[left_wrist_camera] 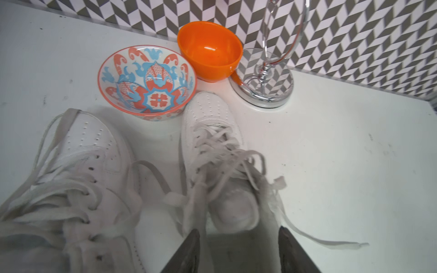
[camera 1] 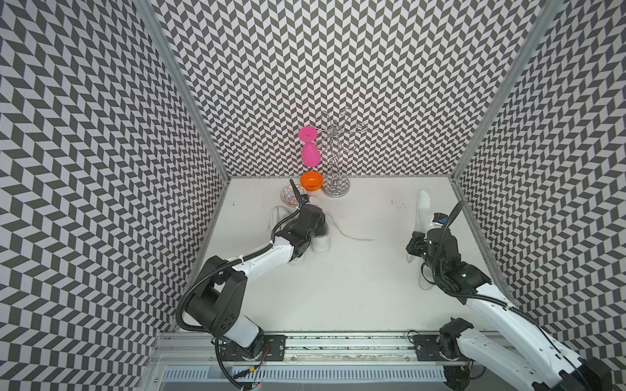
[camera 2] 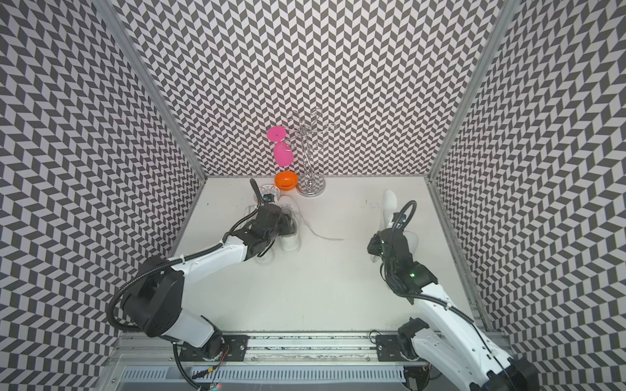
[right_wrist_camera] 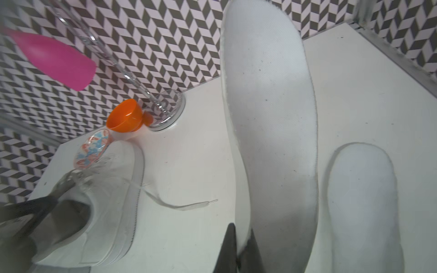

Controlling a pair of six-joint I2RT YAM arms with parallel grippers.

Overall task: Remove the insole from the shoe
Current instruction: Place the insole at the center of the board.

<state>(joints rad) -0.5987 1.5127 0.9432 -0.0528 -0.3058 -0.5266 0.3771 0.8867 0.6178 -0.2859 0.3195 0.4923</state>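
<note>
Pinching the insole [right_wrist_camera: 267,118], the right gripper [right_wrist_camera: 241,245] should lay it flat well away from the shoe [left_wrist_camera: 212,146], above which the left gripper [left_wrist_camera: 238,234] hangs spread.

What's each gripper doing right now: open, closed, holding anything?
Left gripper: open, fingers apart, holding nothing.
Right gripper: closed on the white insole.

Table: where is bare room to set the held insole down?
Bare: the table middle and front, between the white sneakers and the held insole, and the rear right of the chrome stand. Crowded: rear left, with patterned bowl and orange bowl; a second insole lies beside the held one.
</note>
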